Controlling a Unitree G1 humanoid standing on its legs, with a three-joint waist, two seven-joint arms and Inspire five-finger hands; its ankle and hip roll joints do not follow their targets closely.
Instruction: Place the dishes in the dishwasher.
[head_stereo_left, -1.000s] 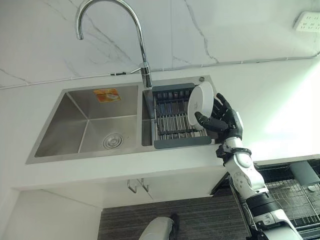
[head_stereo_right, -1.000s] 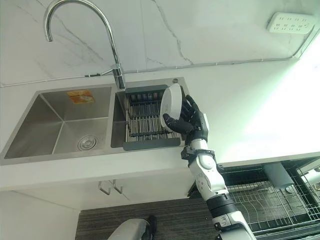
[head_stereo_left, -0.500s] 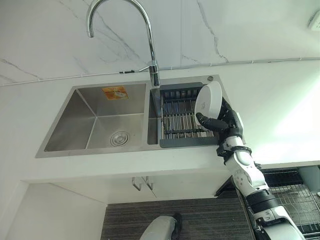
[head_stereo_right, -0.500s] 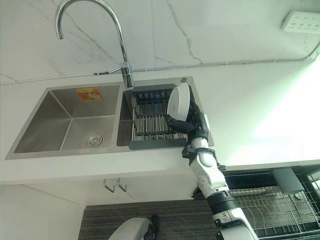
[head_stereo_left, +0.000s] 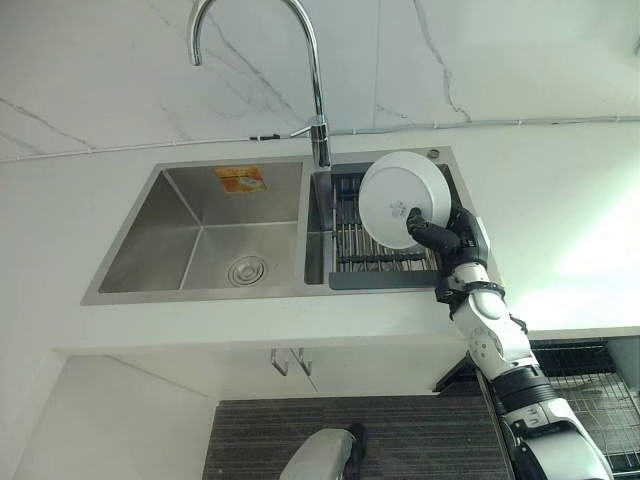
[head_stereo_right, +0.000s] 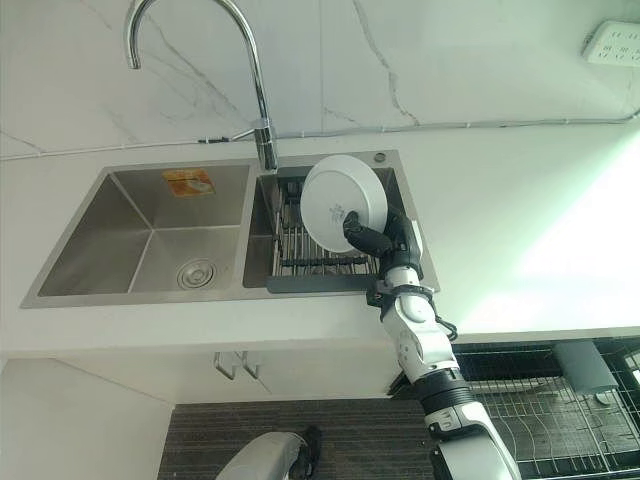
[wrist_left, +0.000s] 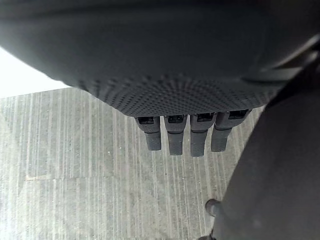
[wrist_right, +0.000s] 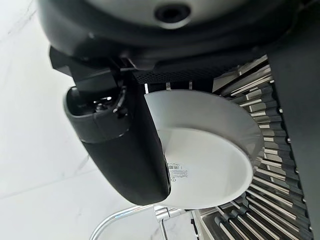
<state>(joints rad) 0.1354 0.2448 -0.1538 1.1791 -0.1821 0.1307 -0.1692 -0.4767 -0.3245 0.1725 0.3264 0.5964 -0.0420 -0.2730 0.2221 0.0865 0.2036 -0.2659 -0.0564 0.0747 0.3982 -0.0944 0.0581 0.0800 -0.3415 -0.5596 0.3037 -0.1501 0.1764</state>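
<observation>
Since the earlier frames the white plate (head_stereo_left: 402, 199) has turned: it stood nearly edge-on in the rack, and now shows its broad round underside to the head camera. It is still down at the drying rack (head_stereo_left: 370, 258) in the right basin of the sink (head_stereo_left: 200, 225), at centre frame. The whole picture has also shifted a little, so the camera moved too.

Right hand (head_stereo_left: 440, 232): thumb curled over the plate's lower rim, fingers behind it, just closing in a pinch; confirmed in the right wrist view, plate (wrist_right: 210, 150) against the thumb (wrist_right: 125, 145).

Left hand (wrist_left: 185, 135): hanging over the floor, fingers straight, holding nothing.

Judgement: pick-up still under way. What remains after that is carrying the plate to the dishwasher rack (head_stereo_left: 590, 400) at lower right of the frame.
</observation>
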